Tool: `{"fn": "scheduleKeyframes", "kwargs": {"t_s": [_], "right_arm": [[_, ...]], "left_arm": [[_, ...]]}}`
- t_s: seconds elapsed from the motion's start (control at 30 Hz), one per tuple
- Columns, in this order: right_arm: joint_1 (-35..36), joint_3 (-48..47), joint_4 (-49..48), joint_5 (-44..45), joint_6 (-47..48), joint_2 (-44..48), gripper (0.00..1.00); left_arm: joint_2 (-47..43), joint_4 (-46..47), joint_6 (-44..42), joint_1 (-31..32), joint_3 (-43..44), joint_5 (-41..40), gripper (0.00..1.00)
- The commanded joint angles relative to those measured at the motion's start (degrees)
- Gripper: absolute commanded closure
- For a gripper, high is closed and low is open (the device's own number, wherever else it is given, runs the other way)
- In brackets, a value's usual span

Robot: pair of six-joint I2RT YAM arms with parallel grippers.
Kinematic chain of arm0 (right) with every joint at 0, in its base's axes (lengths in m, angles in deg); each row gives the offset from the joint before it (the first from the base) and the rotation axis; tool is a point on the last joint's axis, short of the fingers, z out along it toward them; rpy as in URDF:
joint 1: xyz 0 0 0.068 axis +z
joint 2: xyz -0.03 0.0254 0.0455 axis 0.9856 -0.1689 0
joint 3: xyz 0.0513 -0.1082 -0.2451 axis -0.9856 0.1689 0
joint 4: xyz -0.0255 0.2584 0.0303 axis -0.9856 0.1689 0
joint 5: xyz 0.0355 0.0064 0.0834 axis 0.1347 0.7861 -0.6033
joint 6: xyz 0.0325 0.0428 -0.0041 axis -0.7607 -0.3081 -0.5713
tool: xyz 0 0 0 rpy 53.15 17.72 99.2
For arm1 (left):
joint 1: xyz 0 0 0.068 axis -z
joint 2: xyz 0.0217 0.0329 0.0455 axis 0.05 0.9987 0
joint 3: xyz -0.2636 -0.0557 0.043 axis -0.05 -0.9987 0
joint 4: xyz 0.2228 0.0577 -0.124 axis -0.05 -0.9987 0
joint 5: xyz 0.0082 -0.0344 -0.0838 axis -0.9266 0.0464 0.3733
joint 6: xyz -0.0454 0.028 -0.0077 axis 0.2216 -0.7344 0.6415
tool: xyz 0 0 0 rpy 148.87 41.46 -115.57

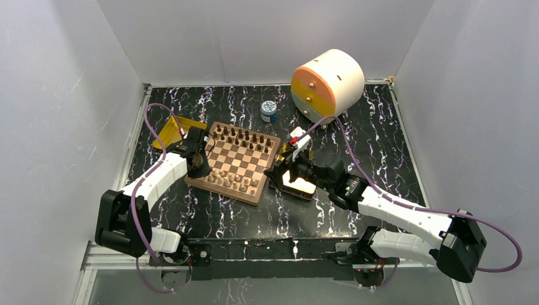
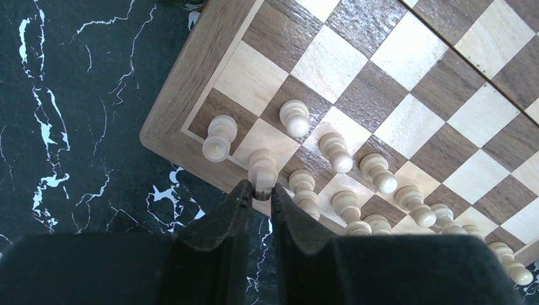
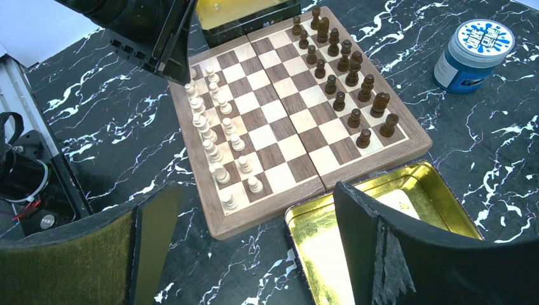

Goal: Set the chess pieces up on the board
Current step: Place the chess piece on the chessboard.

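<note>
One board [image 1: 238,162] lies on the bench [image 1: 381,140] left of centre, turned slightly off square to the near edge. Sixteen dark chess pieces [image 3: 339,100] stand upright in two ranks along its far side. The pale chess pieces [image 3: 224,105] stand in two ranks along its near side; their count cannot be fixed, as some are hidden. The left end effector [image 2: 260,190] is narrow, closed on one upright pale piece [image 2: 262,166] at the board's near-left corner. The right end effector [image 3: 254,190] is spread wide, gripping nothing, above a gold tray [image 3: 318,241] just beside the board. One blue jar [image 1: 269,111] stands beyond the board.
</note>
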Motion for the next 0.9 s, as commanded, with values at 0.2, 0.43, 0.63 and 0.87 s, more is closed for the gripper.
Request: {"fn": "scheduleKeyframes", "kwargs": {"t_s": [0.2,0.43,0.63,0.87], "right_arm": [[0.15,-1.4,-2.6,0.53,1.81,1.15,0.01],[0.13,-2.06,-2.51,-0.8,1.57,0.82,0.01],[0.07,-3.27,0.04,-1.27,0.38,1.25,0.01],[0.1,-2.75,0.83,-2.87,-1.09,3.08,0.01]], "left_arm": [[-1.51,-4.03,-0.22,-0.24,5.23,-0.26,0.72],[-2.08,-6.3,-1.59,-0.23,9.73,-0.69,0.63],[-1.49,-6.09,-1.97,-0.22,14.76,-4.8,0.35],[4.96,-5.68,-2.13,-2.73,22.15,-14.02,0.28]]}}
